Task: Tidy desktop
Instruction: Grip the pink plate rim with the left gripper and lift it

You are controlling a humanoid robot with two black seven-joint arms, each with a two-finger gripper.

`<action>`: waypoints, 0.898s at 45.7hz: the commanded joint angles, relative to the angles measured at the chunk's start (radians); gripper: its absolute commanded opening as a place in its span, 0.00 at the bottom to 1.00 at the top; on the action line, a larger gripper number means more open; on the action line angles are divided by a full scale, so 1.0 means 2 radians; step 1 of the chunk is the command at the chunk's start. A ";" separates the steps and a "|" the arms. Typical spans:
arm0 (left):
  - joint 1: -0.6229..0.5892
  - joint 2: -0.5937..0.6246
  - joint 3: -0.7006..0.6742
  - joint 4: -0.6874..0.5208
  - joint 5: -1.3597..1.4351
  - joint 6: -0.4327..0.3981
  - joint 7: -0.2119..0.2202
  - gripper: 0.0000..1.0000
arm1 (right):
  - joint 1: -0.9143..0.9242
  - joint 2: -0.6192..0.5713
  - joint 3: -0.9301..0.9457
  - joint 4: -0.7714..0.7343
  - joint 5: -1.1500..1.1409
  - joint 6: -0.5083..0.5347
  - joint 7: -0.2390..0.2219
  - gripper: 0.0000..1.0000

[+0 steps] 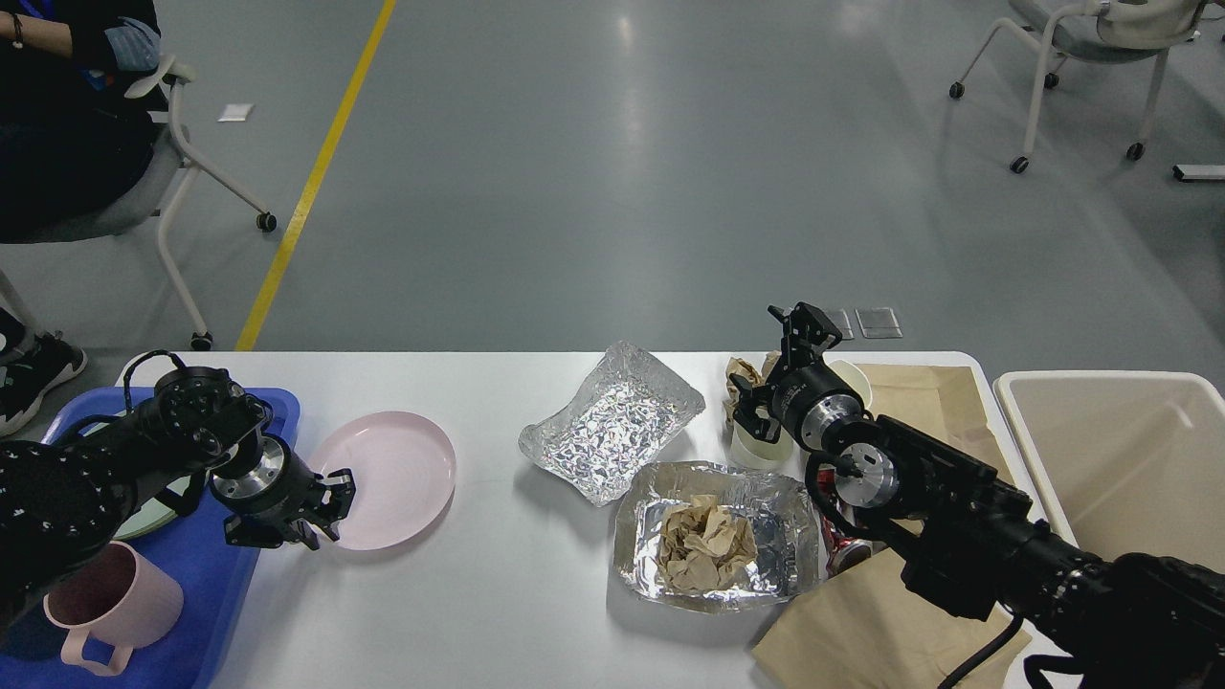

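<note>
The white desktop (498,612) holds a pink plate (397,478), a silver foil bag (612,421), and a foil tray (775,565) with crumpled brown paper (706,547) in it. My left gripper (323,507) is open at the plate's left rim, just past the blue tray's edge. My right gripper (766,368) is open, its fingers either side of a small wad of brown paper (742,371), above a white paper cup (756,448). My right arm hides part of a red can (847,553).
A blue tray (215,584) at the left holds a pink mug (110,608) and a pale green plate (144,522). A brown paper bag (924,397) lies under my right arm. A beige bin (1120,459) stands off the right end. Chairs stand beyond.
</note>
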 commanded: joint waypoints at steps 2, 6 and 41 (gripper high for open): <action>-0.002 -0.002 0.000 0.001 0.000 -0.034 -0.001 0.00 | 0.000 0.000 0.000 0.000 0.000 0.000 0.000 1.00; -0.003 -0.002 0.000 0.001 0.000 -0.033 -0.001 0.00 | 0.000 0.000 0.000 0.000 0.000 0.000 0.000 1.00; -0.151 0.071 -0.005 0.001 0.000 -0.051 -0.001 0.00 | 0.000 0.000 0.000 0.000 0.000 0.000 0.000 1.00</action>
